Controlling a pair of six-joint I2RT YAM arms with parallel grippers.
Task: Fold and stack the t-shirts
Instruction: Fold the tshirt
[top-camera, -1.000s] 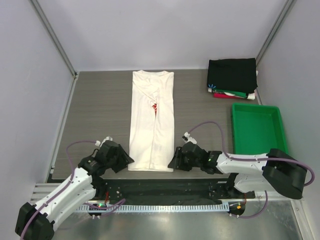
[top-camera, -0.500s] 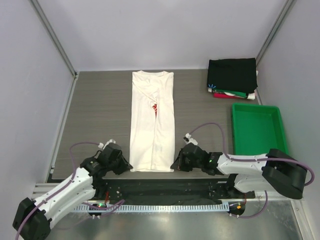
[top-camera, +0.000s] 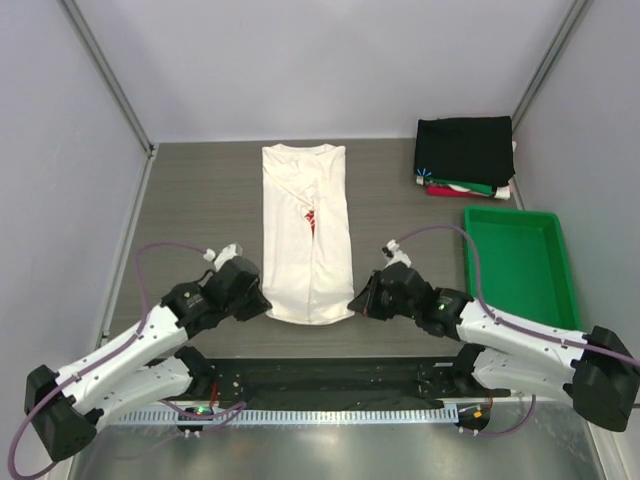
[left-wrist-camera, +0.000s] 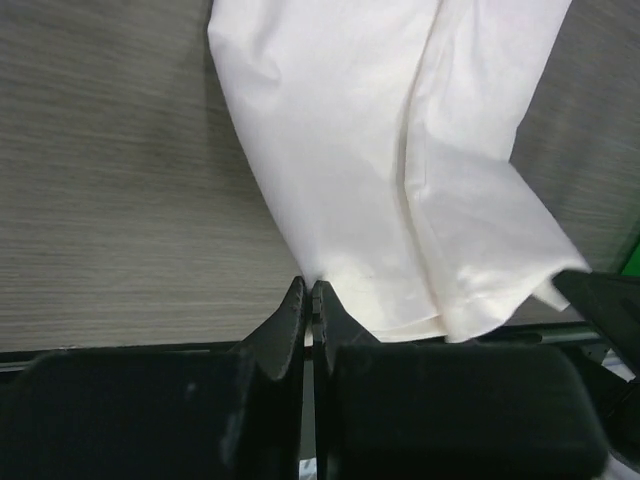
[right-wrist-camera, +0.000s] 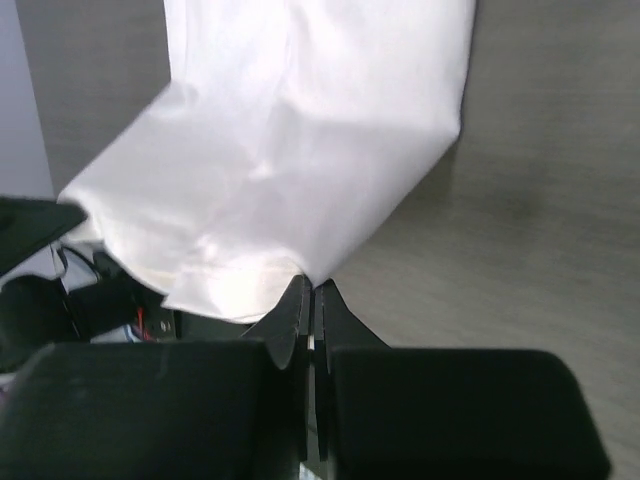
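A white t-shirt (top-camera: 307, 225) lies lengthwise on the table, folded into a narrow strip, with a bit of red print (top-camera: 310, 216) showing in the fold. My left gripper (top-camera: 266, 308) is shut on its near left corner, and my right gripper (top-camera: 356, 304) is shut on its near right corner. Both corners are raised, so the hem (top-camera: 310, 317) sags between them. In the left wrist view the white cloth (left-wrist-camera: 400, 180) runs into the closed left gripper (left-wrist-camera: 311, 291). The right wrist view shows the cloth (right-wrist-camera: 300, 150) pinched at the right gripper (right-wrist-camera: 310, 287). A stack of folded t-shirts (top-camera: 465, 153), black on top, sits at the far right.
A green plastic tray (top-camera: 470, 262) stands along the right side, close to my right arm. Metal frame posts and grey walls close in the table on three sides. A black strip and a rail run along the near edge below the shirt.
Both grippers closed on the near corners of the white t-shirt and lifted them up and away from the near edge. The shirt's hem now hangs over the table between them.
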